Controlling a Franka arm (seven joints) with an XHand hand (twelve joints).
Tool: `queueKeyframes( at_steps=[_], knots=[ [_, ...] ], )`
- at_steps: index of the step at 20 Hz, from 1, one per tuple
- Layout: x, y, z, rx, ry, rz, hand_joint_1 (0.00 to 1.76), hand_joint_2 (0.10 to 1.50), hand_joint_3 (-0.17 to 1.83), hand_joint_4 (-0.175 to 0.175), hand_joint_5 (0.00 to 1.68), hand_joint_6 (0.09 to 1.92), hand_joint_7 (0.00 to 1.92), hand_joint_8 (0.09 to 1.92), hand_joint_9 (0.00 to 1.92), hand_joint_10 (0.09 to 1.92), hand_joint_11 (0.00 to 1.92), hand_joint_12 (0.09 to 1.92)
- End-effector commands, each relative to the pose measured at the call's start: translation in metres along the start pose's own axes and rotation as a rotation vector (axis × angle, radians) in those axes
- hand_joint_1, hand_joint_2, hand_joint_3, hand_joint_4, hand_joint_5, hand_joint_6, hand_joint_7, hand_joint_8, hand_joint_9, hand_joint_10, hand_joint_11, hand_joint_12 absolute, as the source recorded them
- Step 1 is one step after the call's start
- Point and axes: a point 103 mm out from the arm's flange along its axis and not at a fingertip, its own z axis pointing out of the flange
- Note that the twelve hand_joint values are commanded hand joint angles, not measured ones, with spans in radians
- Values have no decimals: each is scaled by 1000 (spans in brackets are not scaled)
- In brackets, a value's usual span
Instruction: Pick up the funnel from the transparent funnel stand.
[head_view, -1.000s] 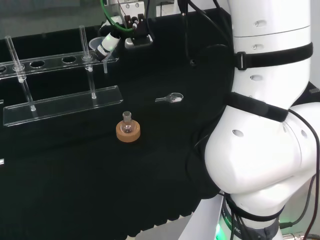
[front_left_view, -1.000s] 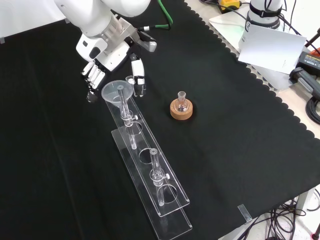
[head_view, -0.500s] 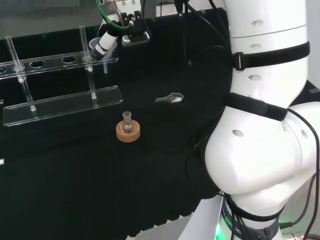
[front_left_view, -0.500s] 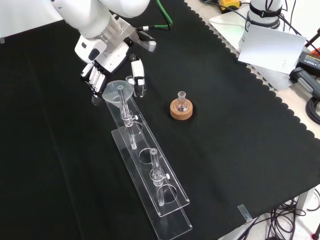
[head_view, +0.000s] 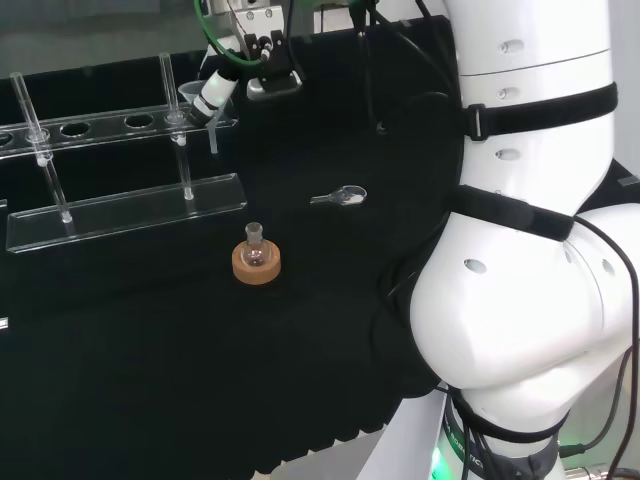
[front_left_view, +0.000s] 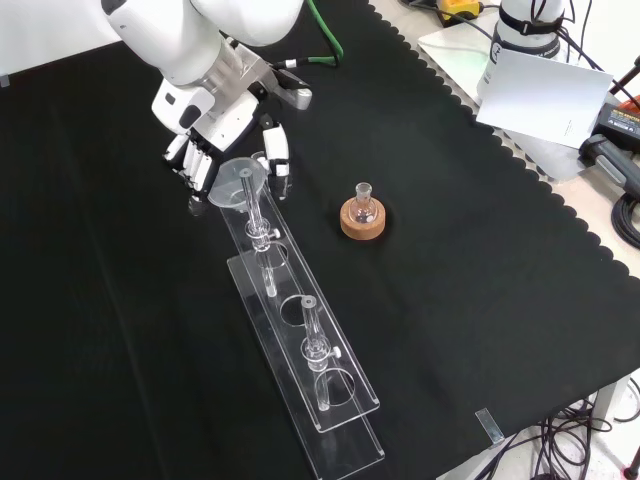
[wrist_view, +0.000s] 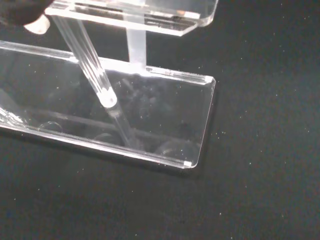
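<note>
The clear funnel (front_left_view: 237, 169) sits tilted at the far end of the transparent stand (front_left_view: 300, 340) in the front view. My hand (front_left_view: 213, 122) is curled round its bowl, with fingers (front_left_view: 190, 160) on one side and the thumb (front_left_view: 273, 158) on the other. From the head view, the funnel (head_view: 192, 94) is at the stand's (head_view: 125, 207) right end, under the hand (head_view: 216, 92), with its stem pointing down beside the top plate. Close up in the wrist view, the funnel's stem (wrist_view: 90, 65) is the frosted, nearly upright piece to the right of the slanted glass rod.
A small round flask on a cork ring (front_left_view: 362, 216) stands to the right of the stand in the front view. A small clear scoop (head_view: 341, 196) lies on the cloth in the head view. Two upright rods (front_left_view: 312, 340) rise from the stand. The cloth's scalloped edge (front_left_view: 560, 200) runs along the right.
The hand has closed in on the funnel's bowl. The funnel has tilted and shifted a little toward the hand.
</note>
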Motion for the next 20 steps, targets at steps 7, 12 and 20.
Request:
queueKeyframes(
  at_steps=[7,12,20],
  knots=[
    [-3,0,-10,-69,23,18,709,593,395,-2,615,87,717,530,660,539,82,1537],
    [-2,-2,-14,-110,20,16,748,567,477,-5,698,87,843,538,739,506,136,1509],
    [0,-10,-29,-163,-25,19,804,551,514,-6,757,137,950,544,838,456,208,1469]
  ],
)
